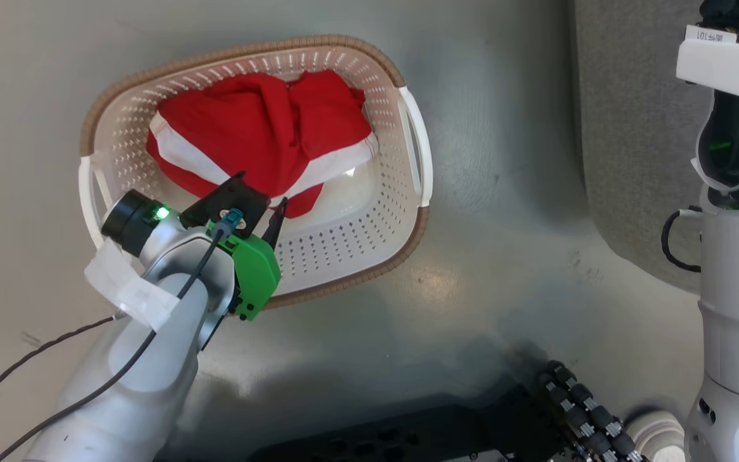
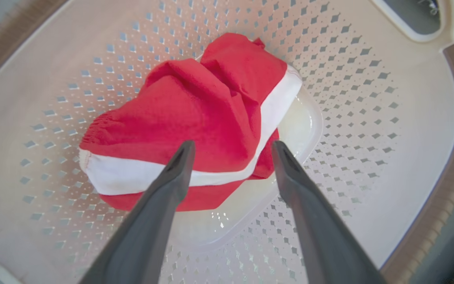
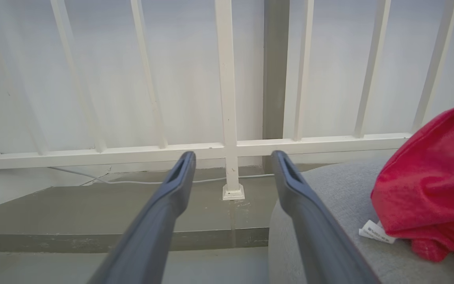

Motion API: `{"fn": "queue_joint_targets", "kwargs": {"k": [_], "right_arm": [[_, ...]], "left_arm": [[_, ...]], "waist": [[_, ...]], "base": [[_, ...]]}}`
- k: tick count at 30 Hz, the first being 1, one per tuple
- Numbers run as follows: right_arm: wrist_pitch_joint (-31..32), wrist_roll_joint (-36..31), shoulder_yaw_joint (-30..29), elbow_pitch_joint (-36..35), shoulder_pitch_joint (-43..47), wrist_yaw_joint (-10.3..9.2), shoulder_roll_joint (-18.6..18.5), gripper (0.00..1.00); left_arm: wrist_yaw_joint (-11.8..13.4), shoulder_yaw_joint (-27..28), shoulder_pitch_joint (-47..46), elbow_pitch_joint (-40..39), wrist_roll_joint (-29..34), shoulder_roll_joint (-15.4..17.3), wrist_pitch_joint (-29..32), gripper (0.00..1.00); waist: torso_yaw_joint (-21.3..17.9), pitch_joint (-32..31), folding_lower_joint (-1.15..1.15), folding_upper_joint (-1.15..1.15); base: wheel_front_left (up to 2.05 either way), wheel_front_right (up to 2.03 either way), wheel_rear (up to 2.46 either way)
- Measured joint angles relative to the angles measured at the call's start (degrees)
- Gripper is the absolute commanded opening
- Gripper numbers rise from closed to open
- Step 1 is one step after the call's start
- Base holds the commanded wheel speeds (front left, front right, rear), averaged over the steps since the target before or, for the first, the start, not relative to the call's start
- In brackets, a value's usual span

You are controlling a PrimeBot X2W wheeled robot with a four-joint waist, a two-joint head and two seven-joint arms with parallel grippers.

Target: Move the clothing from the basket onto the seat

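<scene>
A crumpled red garment (image 1: pixel 260 128) (image 2: pixel 203 110) with broad white stripes is being cradled in the cream-white perforated basket (image 1: pixel 344 256) (image 2: pixel 388 118). It is lying just ahead of the left claw (image 1: pixel 263 192) (image 2: pixel 233 152), its white band being crossed by that claw's spread fingers. The basket, brown-rimmed with white side handles, is being seen upright, its walls rising all around the left claw. A second red garment (image 3: pixel 428 177) is being borne by the rounded grey fabric seat (image 1: pixel 632 128) (image 3: pixel 329 185), heaped right of the right claw (image 3: pixel 233 157), with a small white label (image 3: pixel 374 230) at its lower edge.
</scene>
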Motion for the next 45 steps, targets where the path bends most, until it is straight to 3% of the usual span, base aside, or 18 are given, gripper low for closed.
{"fn": "queue_joint_targets", "kwargs": {"k": [25,35,36,38,45], "right_arm": [[-0.01,0.57,2.18,-0.41,-4.7,-0.08,-0.02,1.0],[-0.01,0.64,2.2,-0.67,-5.45,-1.1,-0.01,1.0],[-0.01,0.64,2.18,-0.67,-5.45,-1.19,-0.01,1.0],[-0.01,0.64,2.11,-0.66,-5.45,-1.51,-0.01,1.0],[-0.01,0.63,1.54,-0.43,-5.45,-1.55,-0.01,1.0]], "left_arm": [[-0.4,-5.6,-8.42,10.92,3.52,0.63,-2.82,1.0],[-0.4,-6.44,-11.49,14.8,5.36,0.89,-5.33,1.0],[-0.4,-6.46,-11.7,15.18,5.36,0.87,-5.58,0.59],[-0.4,-6.57,-11.77,15.84,5.36,0.81,-6.13,0.0],[-0.4,-7.15,-12.01,16.33,5.34,-0.81,-10.06,0.0]], "waist": [[-3.74,6.05,-0.01,0.0],[-4.61,7.61,-0.01,0.0],[-4.61,7.65,-0.01,0.0],[-4.58,7.67,-0.01,0.0],[-4.11,6.84,-0.01,0.0]], "base": [[0.0,0.0,0.0],[0.0,0.0,0.0],[0.0,0.0,0.0],[0.0,0.0,0.0],[0.0,0.0,0.0]]}}
